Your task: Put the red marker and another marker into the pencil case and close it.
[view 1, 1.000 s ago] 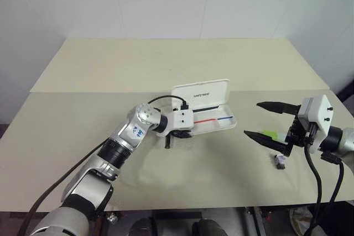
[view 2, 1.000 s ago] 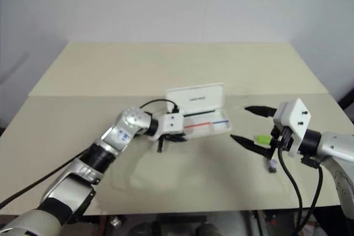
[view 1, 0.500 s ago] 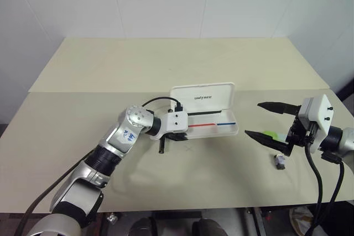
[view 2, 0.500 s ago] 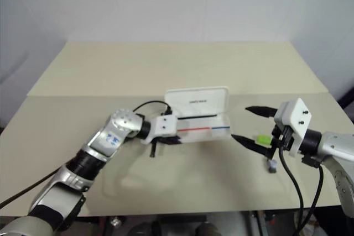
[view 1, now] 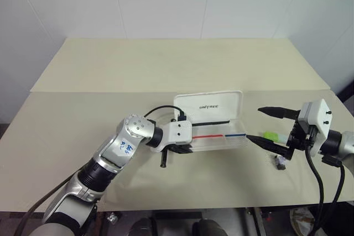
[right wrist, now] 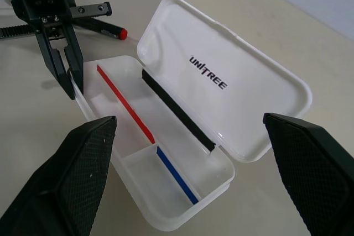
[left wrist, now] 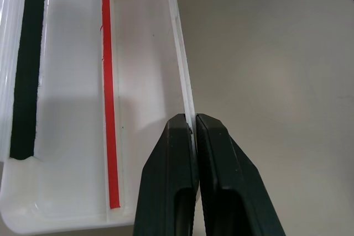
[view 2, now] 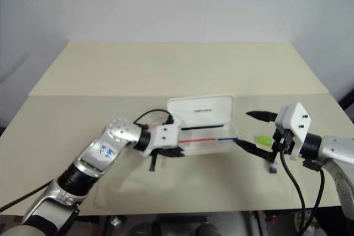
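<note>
The white pencil case [view 1: 214, 106] lies open mid-table, lid upright with "UNITREE" lettering [right wrist: 208, 72], red and blue stripes inside its tray. My left gripper [view 1: 182, 148] is shut on the tray's thin front wall near its left end [left wrist: 194, 125]. The red marker [view 1: 164, 158] lies on the table just beside that gripper, its red cap [right wrist: 123, 33] visible. The lime-green marker [view 1: 271, 135] rests on the table to the right of the case. My right gripper [view 1: 255, 124] stands open and empty, facing the case's right end, lower fingertip close to it.
A small dark block [view 1: 281, 162] sits on the table under my right hand, near the green marker. The tan table [view 1: 110, 81] runs wide behind and to the left of the case. Its front edge is close below my arms.
My left gripper has dragged the case toward me and to the right, turning it square with the table edge. Its right end now sits by my right gripper, which stayed put.
</note>
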Controlling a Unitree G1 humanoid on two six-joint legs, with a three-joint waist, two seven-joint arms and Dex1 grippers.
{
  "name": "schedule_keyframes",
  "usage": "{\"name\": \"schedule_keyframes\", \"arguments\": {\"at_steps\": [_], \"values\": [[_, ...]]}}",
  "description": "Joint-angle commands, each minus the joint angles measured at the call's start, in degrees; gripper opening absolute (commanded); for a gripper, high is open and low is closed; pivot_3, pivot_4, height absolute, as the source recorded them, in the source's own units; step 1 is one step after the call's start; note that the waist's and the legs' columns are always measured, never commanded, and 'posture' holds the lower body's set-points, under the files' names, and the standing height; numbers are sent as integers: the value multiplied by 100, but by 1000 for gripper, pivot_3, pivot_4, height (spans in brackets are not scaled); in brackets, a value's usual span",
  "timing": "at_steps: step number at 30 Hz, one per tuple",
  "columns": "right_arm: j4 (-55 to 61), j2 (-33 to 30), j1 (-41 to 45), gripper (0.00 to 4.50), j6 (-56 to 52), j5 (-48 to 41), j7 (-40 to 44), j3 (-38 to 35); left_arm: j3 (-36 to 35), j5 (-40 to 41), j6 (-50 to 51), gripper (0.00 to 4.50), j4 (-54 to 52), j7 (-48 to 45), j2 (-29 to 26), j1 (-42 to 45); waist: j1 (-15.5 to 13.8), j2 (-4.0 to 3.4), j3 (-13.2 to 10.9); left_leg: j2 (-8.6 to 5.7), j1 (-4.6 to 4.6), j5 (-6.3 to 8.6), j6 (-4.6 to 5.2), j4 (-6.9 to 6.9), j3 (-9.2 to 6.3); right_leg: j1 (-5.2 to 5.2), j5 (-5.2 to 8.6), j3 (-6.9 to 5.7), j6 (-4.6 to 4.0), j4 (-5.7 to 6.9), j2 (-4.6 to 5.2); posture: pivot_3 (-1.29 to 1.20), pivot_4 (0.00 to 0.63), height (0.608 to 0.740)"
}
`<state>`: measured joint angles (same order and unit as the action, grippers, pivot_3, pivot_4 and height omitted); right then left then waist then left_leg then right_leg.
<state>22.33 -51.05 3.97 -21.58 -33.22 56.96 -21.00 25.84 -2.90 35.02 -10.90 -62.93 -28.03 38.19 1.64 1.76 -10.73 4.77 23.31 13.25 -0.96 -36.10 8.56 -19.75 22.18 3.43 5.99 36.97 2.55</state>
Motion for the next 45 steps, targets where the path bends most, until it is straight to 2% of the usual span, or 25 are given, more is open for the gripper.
{"name": "schedule_keyframes", "arguments": {"at_steps": [1,11,17,29,32,38,39,42,45], "values": [[286,22,-25,4500,17,-123,-85,-193,36,16,107,17,-278,84,-46,35,4,0,0,0,0,0,0,-1,0,0,0,1,0,2,0,0,150,740],[488,4,-185,4500,-82,-229,-244,-316,329,1,-77,17,-199,180,-24,-95,-4,0,0,-1,-1,1,1,0,-2,4,0,-1,0,-2,4,0,150,740],[485,-4,-164,4500,-71,-245,-302,-290,339,54,-374,1787,-133,215,119,-47,-7,0,0,-2,0,1,1,0,-4,5,0,-1,0,-3,5,0,150,740],[249,60,118,4500,28,-171,-241,9,-178,597,-700,1787,-365,82,-41,-102,0,0,0,0,-2,1,1,0,-5,5,0,-2,-1,-1,4,0,150,740],[106,106,280,4500,72,-142,-172,186,-523,838,-796,2351,-436,38,-199,-168,14,0,0,-1,-2,1,1,1,-2,4,0,0,0,-2,4,0,150,740],[-72,163,563,4500,81,-227,37,386,-1267,1638,-464,4335,-582,-261,-593,-317,7,-1,-1,3,-2,1,1,2,-4,3,1,-5,-1,1,1,0,150,740],[-94,169,604,4500,87,-229,67,415,-1368,1665,-457,4464,-557,-244,-691,-318,7,-1,-1,3,-2,1,1,2,-4,3,1,-5,-2,1,1,0,150,740],[-170,226,860,4500,130,-223,243,671,-2060,2216,12,4464,-664,-464,-1280,-519,53,-1,-1,2,-3,1,1,2,1,0,1,-6,-1,1,0,0,150,740],[-242,287,1082,4500,175,-189,368,859,-2529,2495,386,4464,-750,-267,-1574,-688,61,-2,-2,5,-4,1,0,6,-2,1,2,-10,-3,1,2,0,150,740]]}}
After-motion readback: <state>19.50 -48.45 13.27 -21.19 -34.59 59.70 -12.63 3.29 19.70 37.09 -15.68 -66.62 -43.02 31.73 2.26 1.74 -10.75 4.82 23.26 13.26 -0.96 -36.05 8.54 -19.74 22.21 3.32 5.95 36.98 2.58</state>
